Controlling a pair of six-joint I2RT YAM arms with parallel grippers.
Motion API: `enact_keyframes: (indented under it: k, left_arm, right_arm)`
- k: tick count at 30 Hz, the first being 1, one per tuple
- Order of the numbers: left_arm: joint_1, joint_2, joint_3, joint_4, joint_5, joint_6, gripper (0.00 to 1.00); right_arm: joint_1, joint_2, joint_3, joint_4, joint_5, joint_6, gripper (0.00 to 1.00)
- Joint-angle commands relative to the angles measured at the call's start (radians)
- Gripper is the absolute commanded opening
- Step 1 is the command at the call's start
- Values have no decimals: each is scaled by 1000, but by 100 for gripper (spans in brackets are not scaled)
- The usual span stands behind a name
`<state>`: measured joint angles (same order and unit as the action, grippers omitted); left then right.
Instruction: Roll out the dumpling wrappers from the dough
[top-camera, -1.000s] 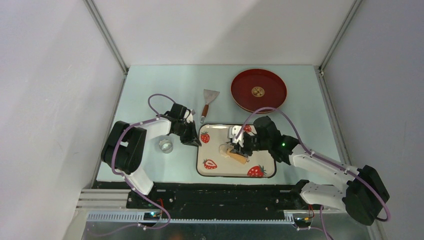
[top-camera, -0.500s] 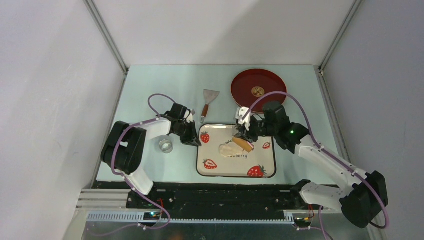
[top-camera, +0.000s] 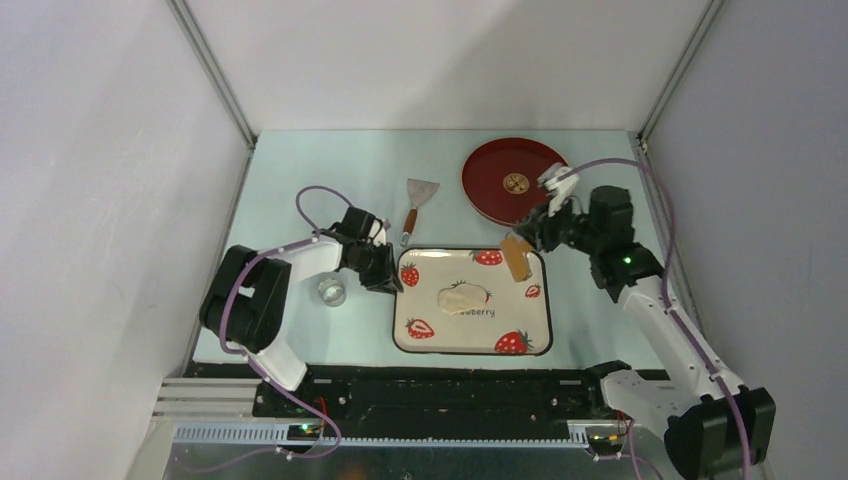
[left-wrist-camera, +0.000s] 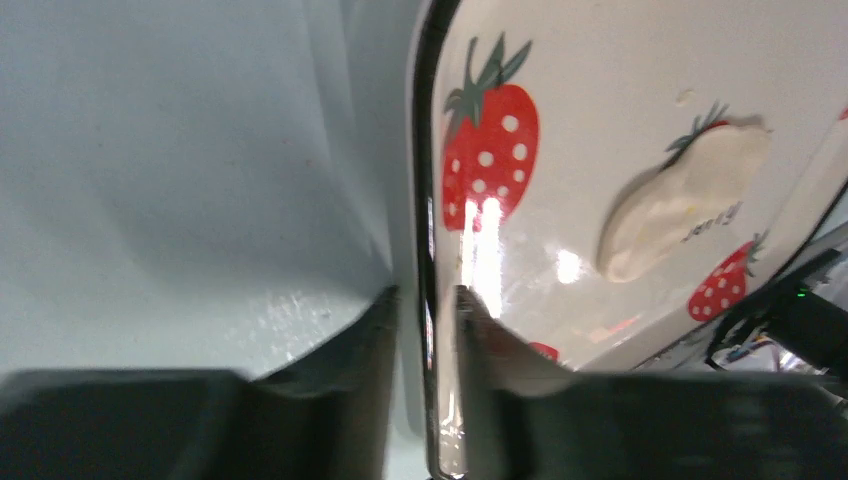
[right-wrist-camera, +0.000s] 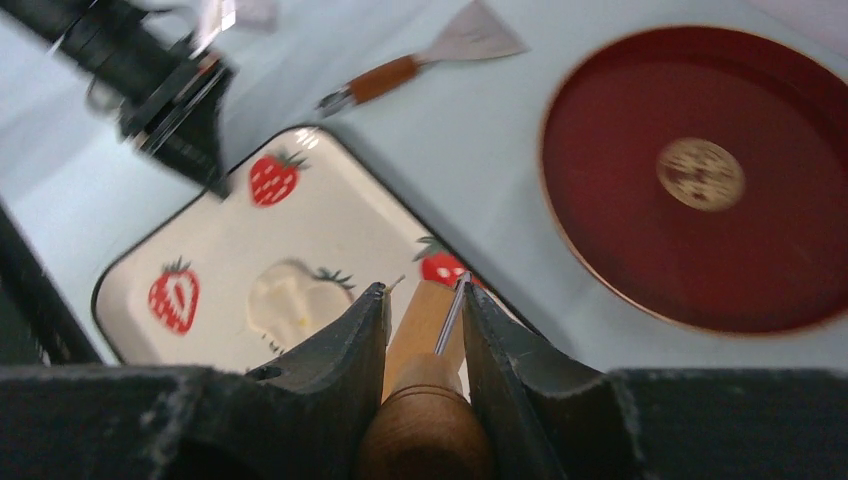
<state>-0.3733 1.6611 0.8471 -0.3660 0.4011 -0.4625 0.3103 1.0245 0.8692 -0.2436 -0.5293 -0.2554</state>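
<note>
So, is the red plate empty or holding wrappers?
Empty: the red plate shows only its gold centre mark, with nothing lying on its visible surface.

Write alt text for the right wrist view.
The right end effector grips a wooden rolling pin at the edge of a strawberry tray holding flattened dough. A red plate lies upper right, a scraper at the top.

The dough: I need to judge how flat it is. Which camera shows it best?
Left wrist: the dough lies whole and large on the tray, seen at a low angle that shows its thickness. Top external shows the dough whole from above but small. Right wrist shows the dough small and blurred.
</note>
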Motion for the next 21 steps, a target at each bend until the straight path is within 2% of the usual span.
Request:
enact_keyframes:
  k: [1,2,3,4,7,11,13,21]
  left_arm:
    - [2,-60,-8,-50,-113,49,41]
    - [3,-69,-6,-51,-115,49,50]
    - [3,-84,-3,-51,-118,47,54]
    - [5,-103,2,-50,-118,45,62]
    - [11,-143,12,-51,-121,38,79]
    - [32,-217,24,-51,-111,24,89]
    - [46,-262,28,-50,-95,16,98]
    - [102,-443,46,-51,-5,-11,98]
  right_arm:
    - [-216,-69,-33,164,12,313,0]
    - [-250,-75,-55,175,0,348,0]
    - [-325,-89,-68,201,-4,417,0]
    - [-356,-99,-100,218,-9,445,0]
    - [-477,-159,-170,302,38,552,0]
    - [-582,-223,-303,375,140,649,0]
    - [-628,-240,-359,422,159,690,0]
    - [-673,-223,-483,526,267,673,0]
